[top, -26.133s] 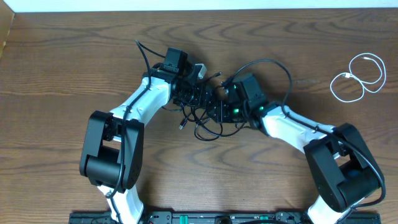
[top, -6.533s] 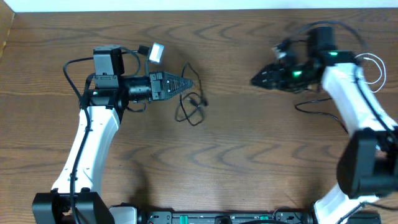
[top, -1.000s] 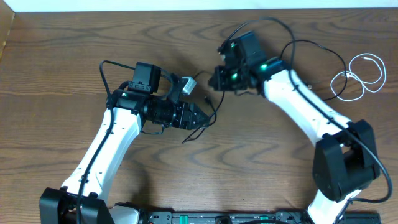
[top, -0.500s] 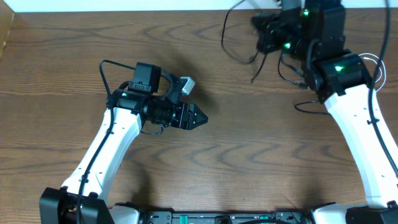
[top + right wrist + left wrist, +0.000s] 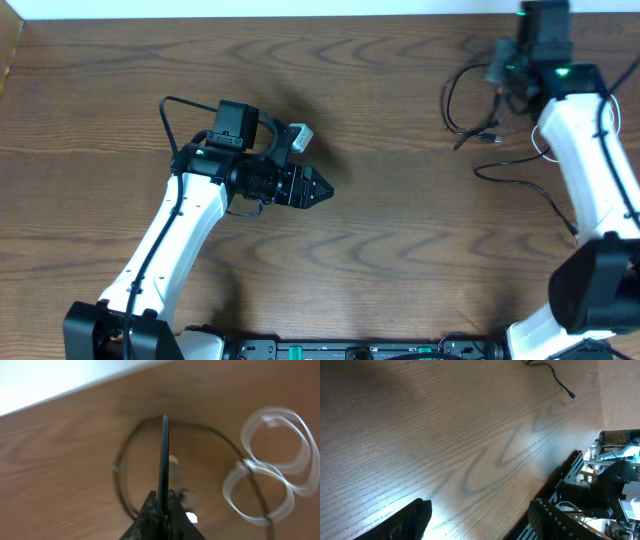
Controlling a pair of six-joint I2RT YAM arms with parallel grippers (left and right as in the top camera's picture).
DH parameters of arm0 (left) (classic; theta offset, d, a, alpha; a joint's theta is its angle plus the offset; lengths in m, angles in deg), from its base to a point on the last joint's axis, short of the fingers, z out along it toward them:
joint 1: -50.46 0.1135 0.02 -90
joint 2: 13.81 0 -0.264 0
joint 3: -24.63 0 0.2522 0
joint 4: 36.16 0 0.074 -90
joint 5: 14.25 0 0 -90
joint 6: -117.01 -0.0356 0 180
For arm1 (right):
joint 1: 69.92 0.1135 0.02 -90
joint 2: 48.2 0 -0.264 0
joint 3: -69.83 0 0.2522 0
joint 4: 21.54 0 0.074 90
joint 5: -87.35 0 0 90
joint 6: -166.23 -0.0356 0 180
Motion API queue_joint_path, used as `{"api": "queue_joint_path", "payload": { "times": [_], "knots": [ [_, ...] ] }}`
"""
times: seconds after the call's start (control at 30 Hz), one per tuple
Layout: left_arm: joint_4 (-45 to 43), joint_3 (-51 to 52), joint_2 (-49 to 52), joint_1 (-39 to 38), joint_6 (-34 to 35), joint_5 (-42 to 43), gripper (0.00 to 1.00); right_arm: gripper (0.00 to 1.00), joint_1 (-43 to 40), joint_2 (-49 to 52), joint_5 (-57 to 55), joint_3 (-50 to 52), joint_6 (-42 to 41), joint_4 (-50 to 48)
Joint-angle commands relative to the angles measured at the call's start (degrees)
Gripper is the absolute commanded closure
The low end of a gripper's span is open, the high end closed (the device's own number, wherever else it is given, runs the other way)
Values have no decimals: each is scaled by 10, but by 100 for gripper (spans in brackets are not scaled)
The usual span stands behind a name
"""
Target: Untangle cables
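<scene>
Overhead, the left gripper (image 5: 322, 190) hovers over bare table (image 5: 400, 260), well apart from the cables. At the far right edge, the right gripper (image 5: 500, 78) pinches a black cable (image 5: 446, 100) that loops below it, and a second black cable (image 5: 505, 166) lies nearby. The left wrist view shows its fingers (image 5: 417, 512) spread, holding nothing. The right wrist view shows its jaws pressed together on the black strand, with the white cable (image 5: 245, 465) coiled to the right.
</scene>
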Motion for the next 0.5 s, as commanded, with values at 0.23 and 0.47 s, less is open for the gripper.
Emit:
{"api": "queue_joint_path", "payload": {
  "times": [0.23,0.47],
  "knots": [
    [3,-1,3,1,5,-2,33,99,-157,8,102,11,-140,62],
    [3,-1,3,1,5,-27,32,9,-188,8,142,15,-112,88]
  ]
}}
